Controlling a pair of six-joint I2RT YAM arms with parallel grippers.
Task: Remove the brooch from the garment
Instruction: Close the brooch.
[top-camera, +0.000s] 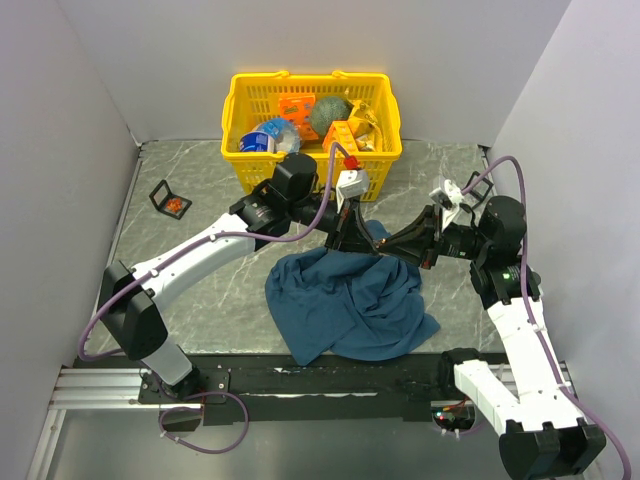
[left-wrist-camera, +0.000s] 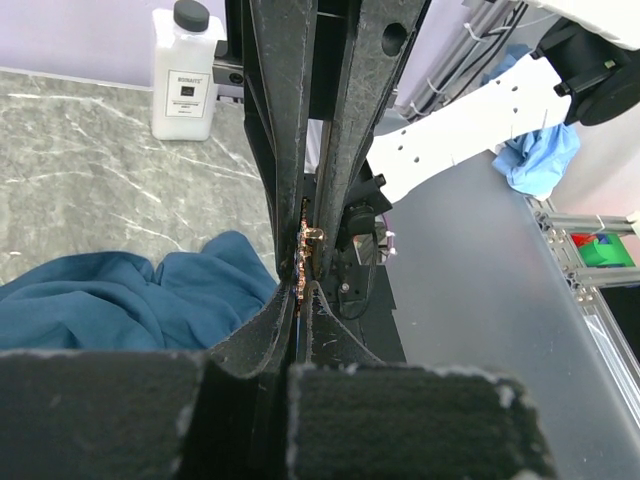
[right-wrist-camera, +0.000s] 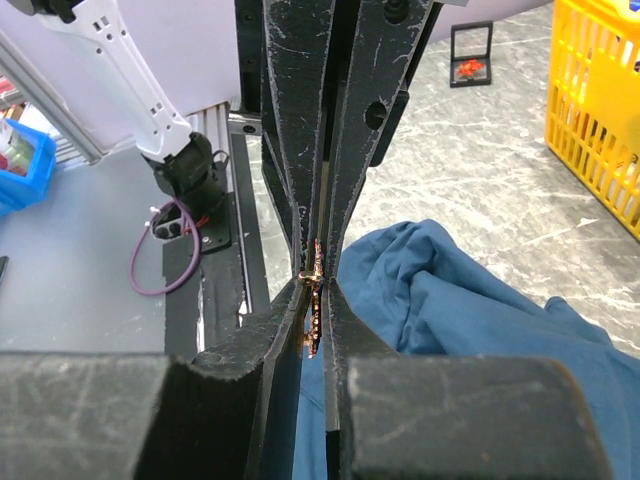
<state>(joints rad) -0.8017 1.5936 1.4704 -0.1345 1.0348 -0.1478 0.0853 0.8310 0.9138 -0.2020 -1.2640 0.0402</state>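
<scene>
The blue garment (top-camera: 350, 300) lies crumpled on the marbled table. My left gripper (top-camera: 362, 236) and right gripper (top-camera: 390, 240) meet tip to tip above it. In the right wrist view the brooch (right-wrist-camera: 316, 295), a thin gold and orange-red piece seen edge-on, sits between the shut jaws of the right gripper (right-wrist-camera: 318, 280), with blue garment (right-wrist-camera: 470, 300) below. In the left wrist view the left gripper (left-wrist-camera: 300, 285) is shut, and the brooch (left-wrist-camera: 308, 245) shows just past its tips.
A yellow basket (top-camera: 240, 100) full of items stands at the back. A small black open case (top-camera: 170, 203) holding something orange-red lies at the left. A white bottle (left-wrist-camera: 185, 75) stands on the table. Grey walls enclose three sides.
</scene>
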